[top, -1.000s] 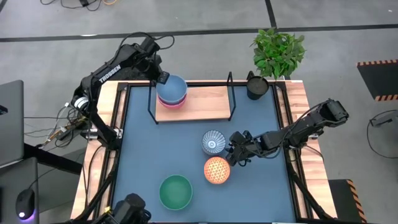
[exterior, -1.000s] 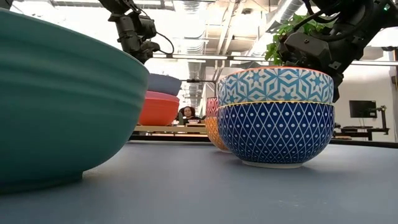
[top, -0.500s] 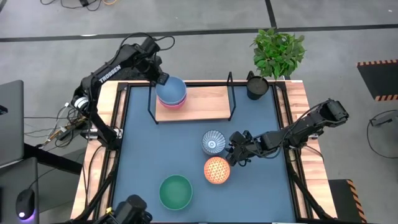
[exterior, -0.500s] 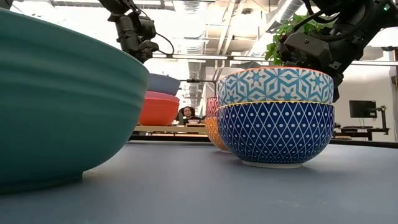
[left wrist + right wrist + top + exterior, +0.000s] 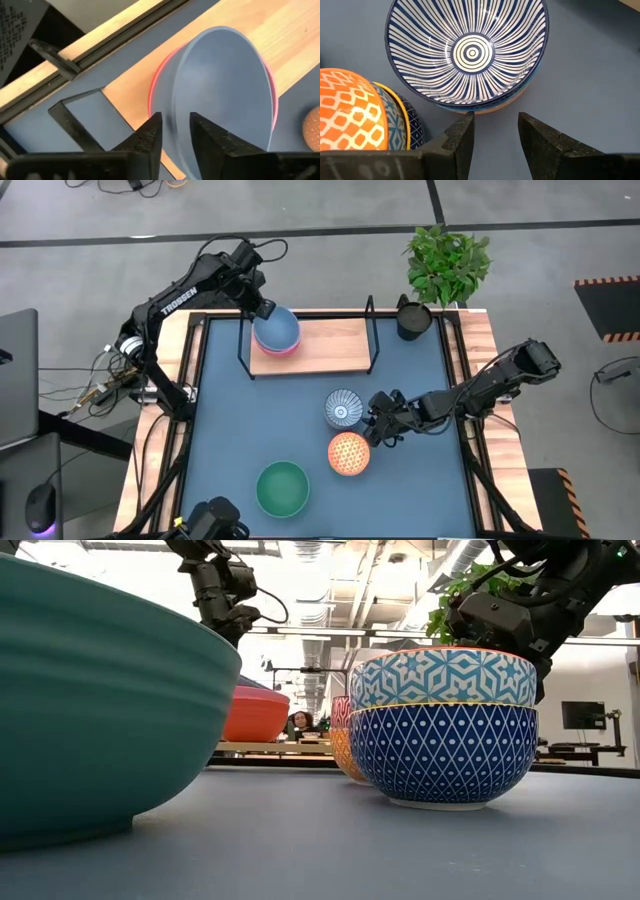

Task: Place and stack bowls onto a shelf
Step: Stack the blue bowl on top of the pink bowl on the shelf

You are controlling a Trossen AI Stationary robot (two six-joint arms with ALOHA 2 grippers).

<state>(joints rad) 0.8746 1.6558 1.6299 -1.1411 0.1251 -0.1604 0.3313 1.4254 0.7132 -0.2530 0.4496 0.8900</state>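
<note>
Up at the shelf's (image 5: 330, 345) far left, the left gripper (image 5: 174, 131) has its jaws opening around the rim of the blue bowl (image 5: 277, 328), tilted atop the pink bowl (image 5: 270, 349). Rightward, the right gripper (image 5: 495, 131) hovers on the counter (image 5: 230, 430), jaws released, beside the striped bowl (image 5: 343, 409) and orange bowl (image 5: 349, 453).

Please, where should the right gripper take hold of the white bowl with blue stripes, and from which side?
Grip the near rim of the striped bowl, coming from the right gripper side. It stands upright and open, so one finger can go inside the wall and one outside. The orange bowl crowds another side.
</note>
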